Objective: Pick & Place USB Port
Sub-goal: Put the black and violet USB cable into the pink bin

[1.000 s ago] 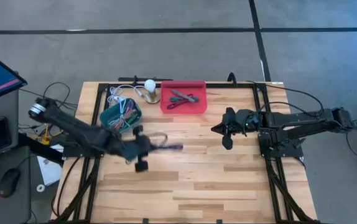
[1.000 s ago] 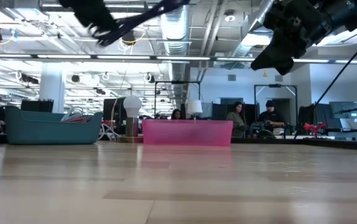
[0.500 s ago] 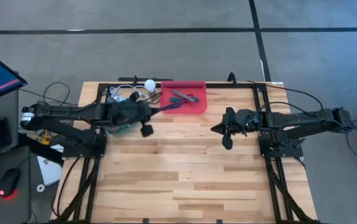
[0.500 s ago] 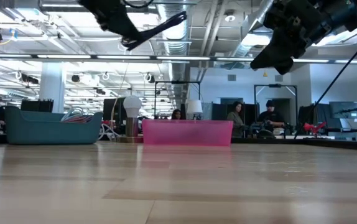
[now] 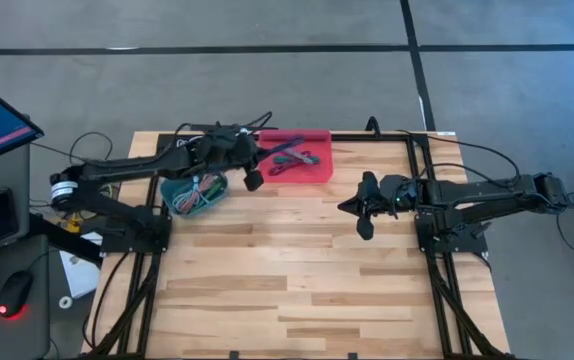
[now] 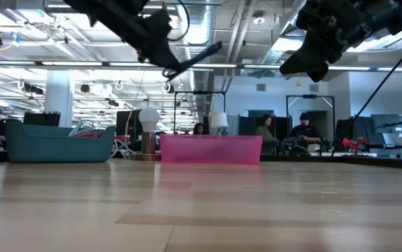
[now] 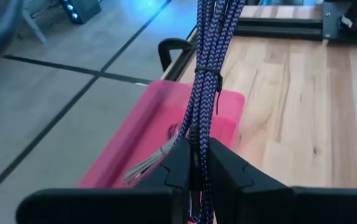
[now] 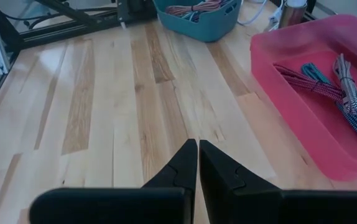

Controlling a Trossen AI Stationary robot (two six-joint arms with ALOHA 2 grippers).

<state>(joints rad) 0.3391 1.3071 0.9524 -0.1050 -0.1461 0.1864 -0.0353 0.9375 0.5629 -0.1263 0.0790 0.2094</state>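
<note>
My left gripper [image 5: 259, 160] is high above the near left corner of the pink tray [image 5: 295, 176], shut on a bundled purple braided cable [image 7: 206, 62]. In the low view the cable [image 6: 202, 54] sticks out of the gripper [image 6: 167, 66] well above the table. The tray holds several other coiled cables [image 8: 343, 93]. A teal basket [image 5: 195, 190] of cables stands left of the tray. My right gripper [image 5: 353, 206] is shut and empty, hovering above the table right of the tray. My left gripper pinches the purple cable bundle between its two fingers at one end of the bundle [image 7: 198, 146]. The bundle runs on beyond the fingertips, along the fingers, tied by a dark band [image 7: 208, 76]. It is lifted clear, over the tray's edge.
A white bulb on a brass base [image 5: 240, 137] stands between the basket and the tray at the far edge. Bare wooden tabletop [image 5: 307, 270] fills the near half. People sit at desks in the room behind [image 6: 265, 133].
My left gripper has swung from the middle left of the table toward the far edge and then rightward, over the teal basket to the pink tray, carrying the purple cable clear of the table. It has stayed shut on it.
</note>
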